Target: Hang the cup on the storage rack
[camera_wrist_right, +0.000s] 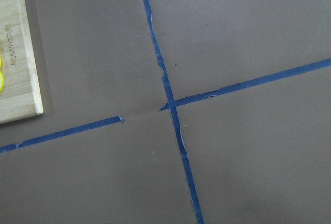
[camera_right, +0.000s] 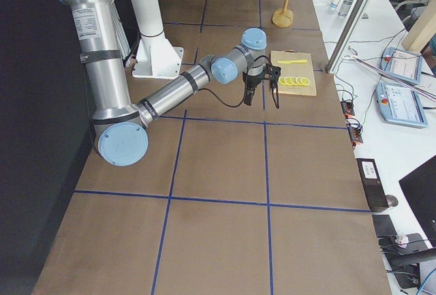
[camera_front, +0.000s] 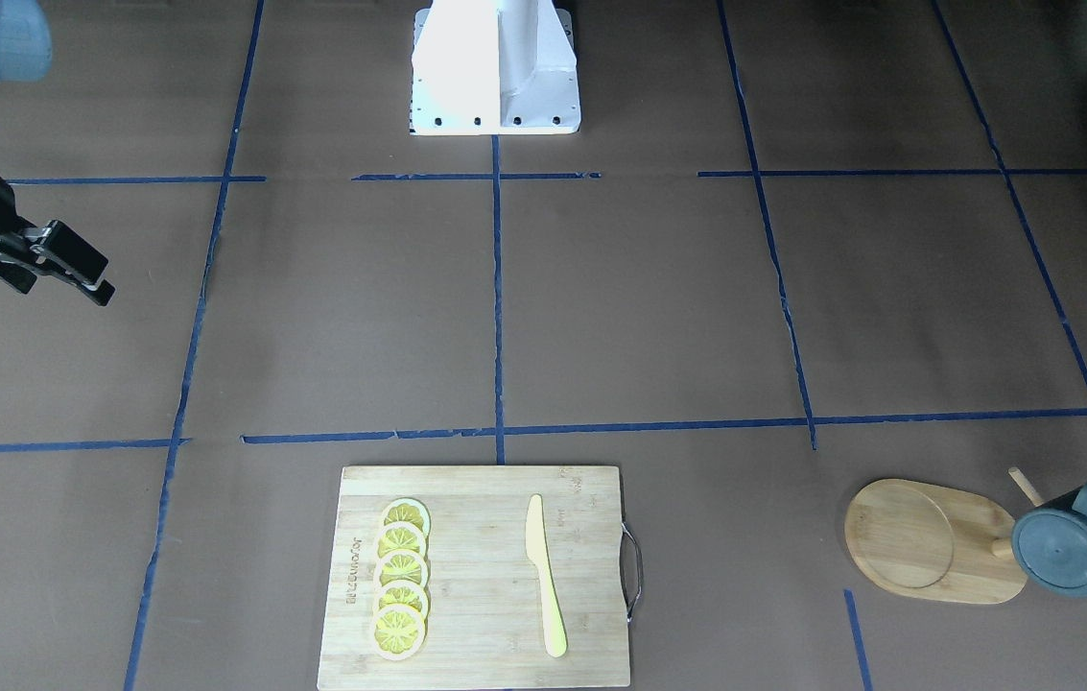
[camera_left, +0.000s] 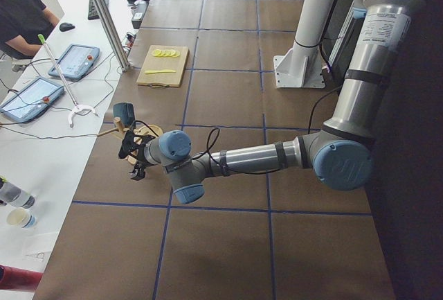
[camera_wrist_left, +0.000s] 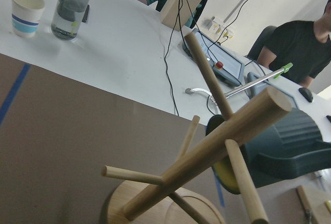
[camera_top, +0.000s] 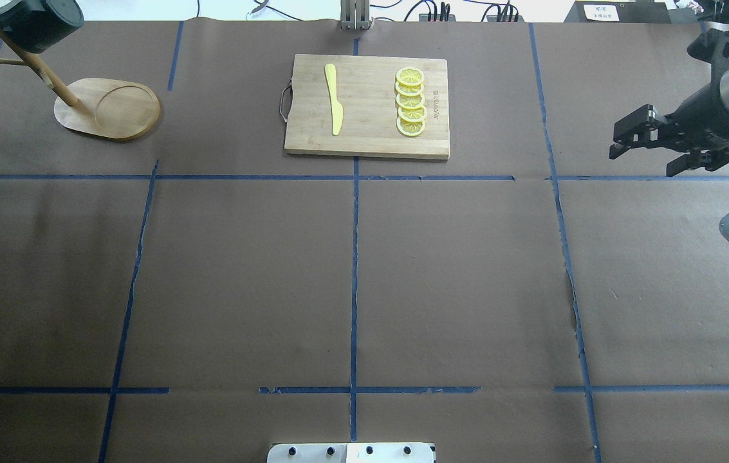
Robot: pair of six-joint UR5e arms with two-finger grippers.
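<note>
The dark blue-grey cup (camera_front: 1080, 542) hangs by its handle on a peg of the light wooden storage rack (camera_front: 927, 542), at the table's far corner on my left side. Cup (camera_top: 39, 22) and rack (camera_top: 110, 109) also show in the overhead view. The left wrist view shows the rack's post (camera_wrist_left: 217, 151) and the cup (camera_wrist_left: 289, 146) close up, with no fingers in view. My left gripper (camera_left: 136, 161) shows only in the exterior left view, just beside the rack and apart from the cup; it is open. My right gripper (camera_top: 642, 162) is open and empty, far off on the right side.
A bamboo cutting board (camera_top: 370, 109) with several lemon slices (camera_top: 410, 103) and a yellow knife (camera_top: 334, 99) lies at the table's far middle. The robot base (camera_front: 495, 67) stands at the near edge. A white bench with a paper cup (camera_wrist_left: 26, 12) and a bottle (camera_wrist_left: 72, 6) lies beyond the rack.
</note>
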